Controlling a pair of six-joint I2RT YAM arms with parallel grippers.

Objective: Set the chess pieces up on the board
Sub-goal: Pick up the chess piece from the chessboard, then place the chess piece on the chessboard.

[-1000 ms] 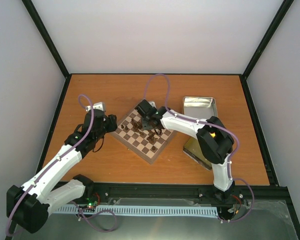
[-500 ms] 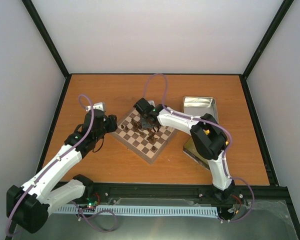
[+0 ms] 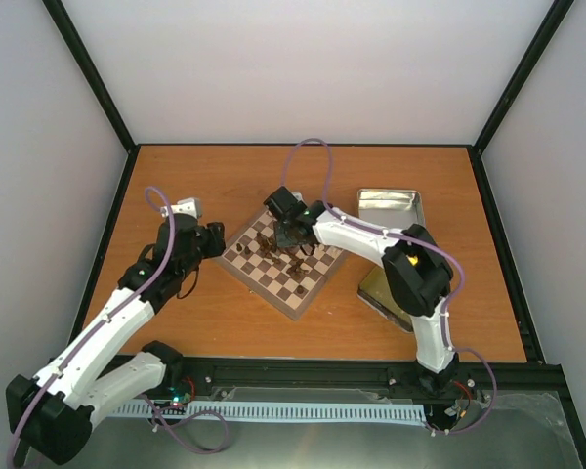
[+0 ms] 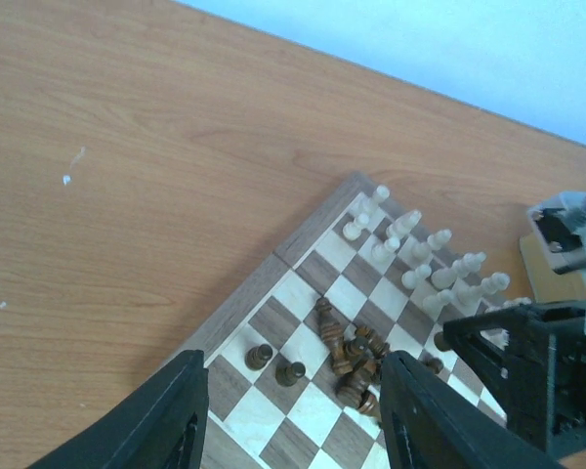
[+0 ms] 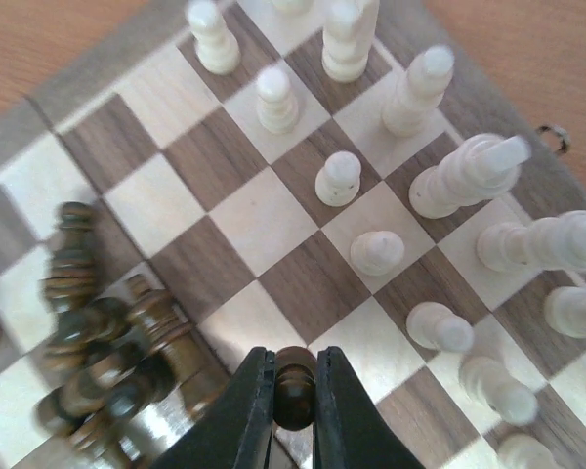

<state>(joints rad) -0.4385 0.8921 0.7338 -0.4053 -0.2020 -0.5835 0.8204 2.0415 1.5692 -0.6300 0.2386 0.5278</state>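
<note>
I read the right claw (image 5: 293,396) as closed on one dark piece (image 5: 294,376), its rounded head pinched between both fingertips directly over the board (image 5: 264,220). I cannot tell whether the piece's base touches the square below. Just left of this claw in its wrist view, a heap of dark pieces (image 5: 107,366) lies toppled on the squares. Ahead of the claw and to its right, the cream pieces (image 5: 339,179) stand upright in rows. The left claw (image 4: 291,401) hangs above the board's edge, fingers spread, nothing between them. Two dark pawns (image 4: 260,356) stand upright just ahead of its fingertips, beside the same heap.
</note>
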